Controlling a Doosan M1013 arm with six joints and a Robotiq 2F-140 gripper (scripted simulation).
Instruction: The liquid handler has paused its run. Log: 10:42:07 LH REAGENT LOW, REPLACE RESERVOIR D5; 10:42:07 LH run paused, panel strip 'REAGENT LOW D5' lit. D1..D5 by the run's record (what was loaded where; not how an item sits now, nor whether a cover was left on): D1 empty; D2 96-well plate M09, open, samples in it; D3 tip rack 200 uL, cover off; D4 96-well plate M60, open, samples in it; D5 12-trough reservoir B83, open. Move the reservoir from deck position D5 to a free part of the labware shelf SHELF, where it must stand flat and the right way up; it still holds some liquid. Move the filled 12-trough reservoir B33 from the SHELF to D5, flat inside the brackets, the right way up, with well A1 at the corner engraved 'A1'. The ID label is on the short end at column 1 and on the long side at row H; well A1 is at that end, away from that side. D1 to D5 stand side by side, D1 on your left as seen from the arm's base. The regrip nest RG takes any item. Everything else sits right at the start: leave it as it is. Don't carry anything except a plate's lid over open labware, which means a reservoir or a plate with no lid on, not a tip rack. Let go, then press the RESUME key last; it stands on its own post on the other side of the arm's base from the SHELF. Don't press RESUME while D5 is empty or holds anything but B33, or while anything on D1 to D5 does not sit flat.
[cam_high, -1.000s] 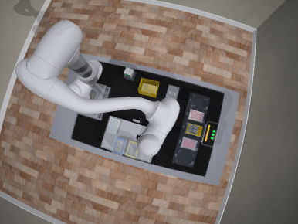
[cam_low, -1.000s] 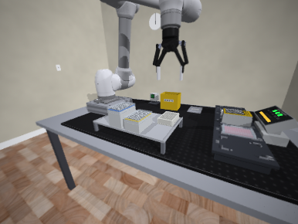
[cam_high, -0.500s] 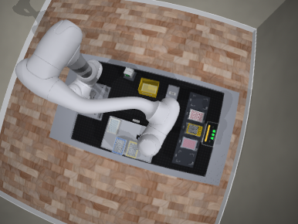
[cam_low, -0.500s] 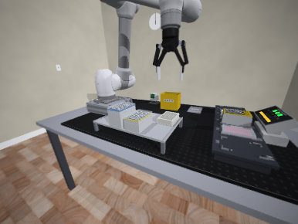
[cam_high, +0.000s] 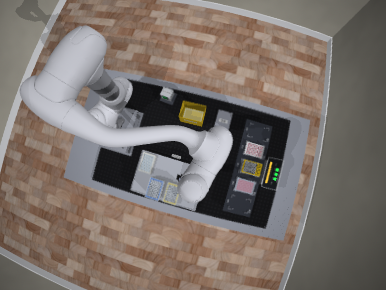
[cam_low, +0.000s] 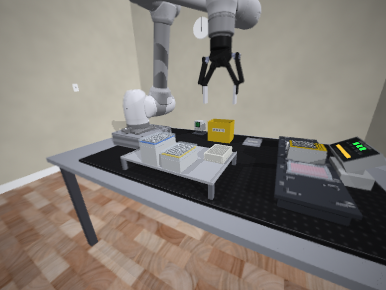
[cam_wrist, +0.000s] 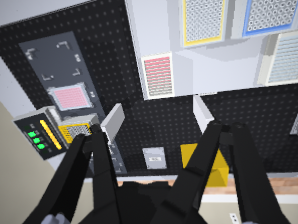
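Observation:
My gripper (cam_low: 219, 95) is open and empty, high above the shelf (cam_low: 197, 167); it also shows in the wrist view (cam_wrist: 157, 117). On the shelf, a trough reservoir with red stripes (cam_wrist: 158, 75) lies near the edge below me; in the exterior view it looks white (cam_low: 218, 152). A pale grey ribbed reservoir (cam_wrist: 282, 60) stands at another corner (cam_high: 147, 162). I cannot read their labels. On the deck, the D5 brackets (cam_high: 240, 205) are empty and also show in the wrist view (cam_wrist: 55, 60). The arm hides part of the shelf in the top view.
A blue-rimmed box (cam_low: 157, 142) and a yellow-rimmed box (cam_low: 177, 152) share the shelf. The deck holds two pink plates (cam_high: 254, 149) (cam_high: 245, 186) and a yellow tip rack (cam_high: 251, 167). The panel (cam_high: 273, 174), yellow bin (cam_high: 192, 112), regrip nest (cam_high: 223, 118) and RESUME key (cam_high: 166, 94) stand around.

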